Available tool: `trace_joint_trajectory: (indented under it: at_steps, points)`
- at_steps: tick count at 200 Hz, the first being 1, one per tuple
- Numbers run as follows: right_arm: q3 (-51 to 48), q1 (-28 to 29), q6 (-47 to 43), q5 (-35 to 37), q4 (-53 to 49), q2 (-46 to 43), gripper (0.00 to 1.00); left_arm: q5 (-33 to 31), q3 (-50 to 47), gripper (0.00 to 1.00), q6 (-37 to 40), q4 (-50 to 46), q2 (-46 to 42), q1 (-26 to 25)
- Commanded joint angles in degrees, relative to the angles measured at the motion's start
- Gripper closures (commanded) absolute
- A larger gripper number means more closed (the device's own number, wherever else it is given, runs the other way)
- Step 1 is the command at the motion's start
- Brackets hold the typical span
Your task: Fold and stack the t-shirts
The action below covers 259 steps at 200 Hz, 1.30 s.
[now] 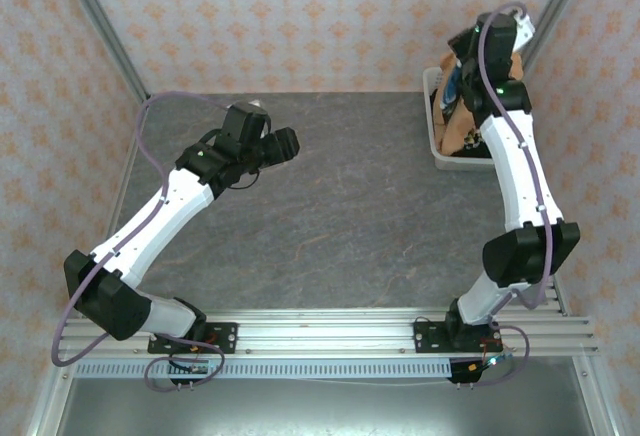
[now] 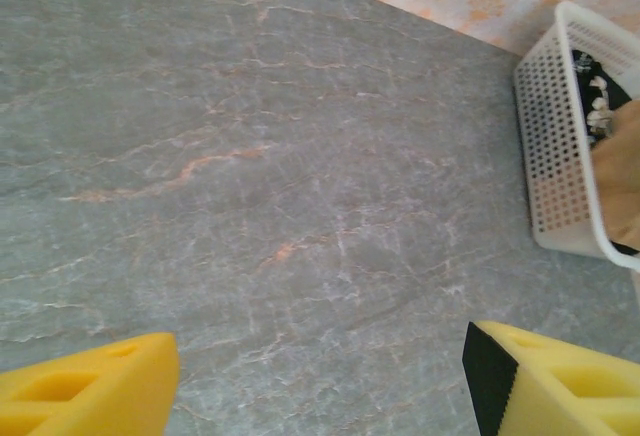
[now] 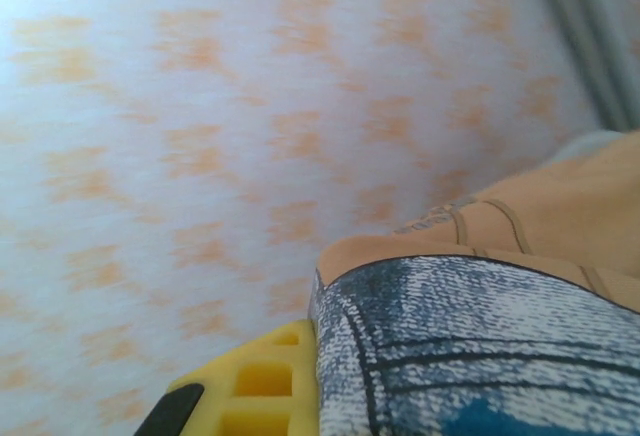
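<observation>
The light orange-tan t-shirt with its blue-and-white print is bunched against my right gripper's yellow finger. From above, my right gripper is shut on this t-shirt and holds it over the white basket at the back right. The black t-shirt with pale flowers lies inside the basket, next to tan cloth. My left gripper hovers over the middle of the table. Its yellow fingers stand wide apart and open, with only bare tabletop between them.
The grey marbled tabletop stretches between the two arms. Patterned walls close the back and sides, with metal frame posts at the corners. The basket sits against the back right wall.
</observation>
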Motion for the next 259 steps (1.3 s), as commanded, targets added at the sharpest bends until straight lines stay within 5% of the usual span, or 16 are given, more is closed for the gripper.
trace_joint_trajectory:
  at_steps: [1, 39, 81, 113, 140, 180, 218, 259]
  points:
    - [8.68, 7.57, -9.33, 0.25, -0.90, -2.03, 1.00, -5.55, 1.00, 0.24, -0.22, -4.50, -1.24, 0.66]
    - [13.14, 21.94, -11.53, 2.63, -4.13, -0.93, 1.00, -13.29, 0.72, 0.21, -1.49, -9.61, -4.59, 2.57]
    - [-6.43, 37.61, -7.39, 0.44, 1.09, -0.39, 1.00, -17.83, -1.12, 0.18, -2.37, -14.65, -9.75, 6.50]
    - [-15.49, 43.05, -6.62, -13.17, -0.74, 3.30, 0.53, -17.96, -4.24, 0.18, -2.99, -17.17, -14.18, 7.00]
    - [-22.98, 42.44, -6.14, -12.05, -0.02, -1.45, 0.33, -10.67, -7.87, 0.19, -2.07, -16.53, -16.15, 6.92]
    - [-32.38, 31.33, -0.18, -11.08, -2.40, -7.59, 0.33, -4.58, -10.38, 0.19, -3.81, -14.89, -10.79, -0.83]
    - [-36.74, 21.60, 3.61, -11.14, -9.02, -9.43, 0.37, -9.44, -1.64, 0.18, -6.00, -14.27, 5.75, -12.07]
    - [-40.71, 15.20, 7.10, -10.43, -11.60, -14.53, 0.37, -19.76, 18.86, 0.20, -5.00, -27.52, 33.19, -18.27]
